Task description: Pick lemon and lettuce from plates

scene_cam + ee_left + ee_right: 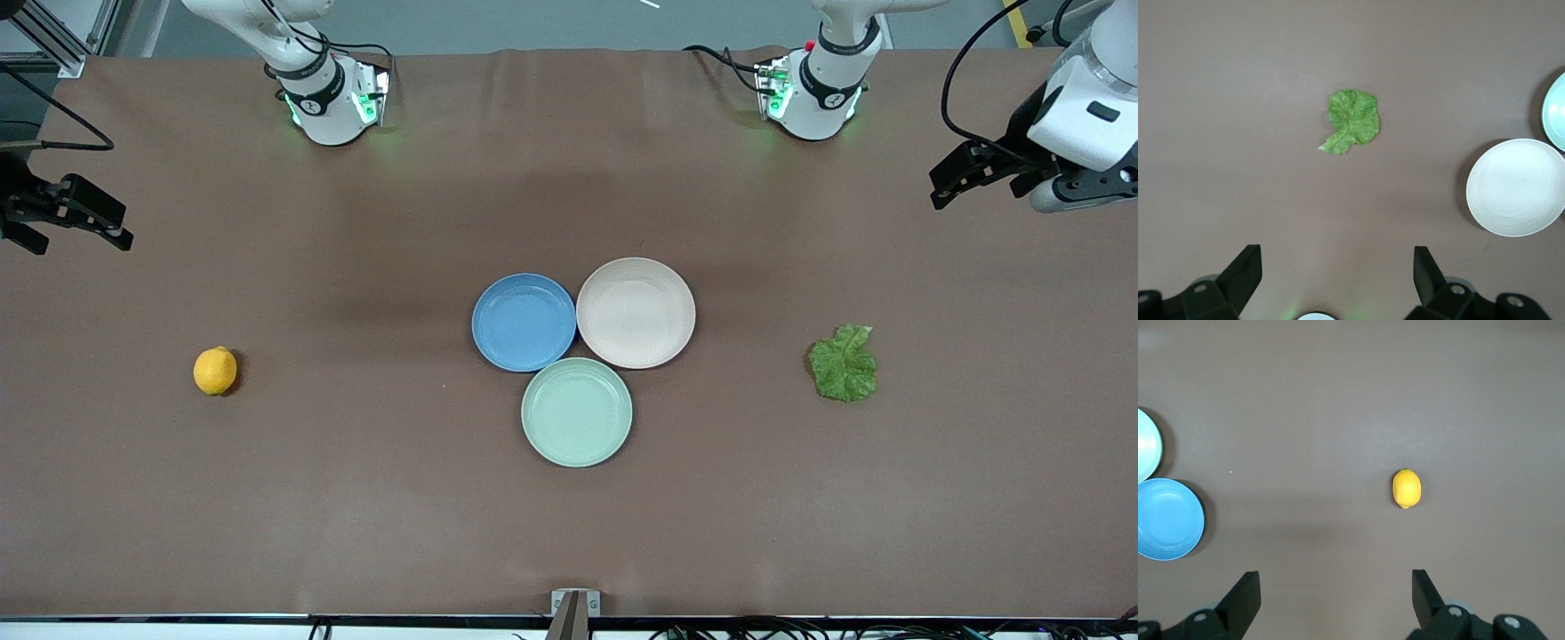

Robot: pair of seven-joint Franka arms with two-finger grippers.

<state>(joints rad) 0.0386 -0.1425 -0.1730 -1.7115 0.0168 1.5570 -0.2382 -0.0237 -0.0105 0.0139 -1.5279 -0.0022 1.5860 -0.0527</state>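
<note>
**A:** Brown table (356, 498) from edge to edge, bare apart from a few small things. Start at the edge nearest the front camera. What comes first?

**B:** The mint-green plate (576, 412), with nothing in it. Just above it in the front view sit the blue plate (524, 322) and the beige plate (636, 312), side by side and touching or nearly so, all three in a tight cluster. Both of those are bare too.

**A:** So where are the lemon and the lettuce?

**B:** On the table itself, well apart from the plates. The lemon (215, 371) lies toward the right arm's end, about as far from the camera as the gap between the mint-green plate and the other two. The lettuce (844, 364) lies flat toward the left arm's end, at roughly the same depth.

**A:** And the arms?

**B:** Farthest back. The right gripper (76, 222) hangs over the table's edge at its own end, fingers (1245, 597) spread wide, holding nothing, with the lemon in its wrist view. The left gripper (969, 173) hangs over the opposite end, fingers (1245, 277) likewise apart and empty, looking down on the lettuce.

**A:** Your verdict on progress?

**B:** I'd judge the picking done: both items are off the plates and set down, and nothing is left in hand. Nothing obvious remains.
</note>
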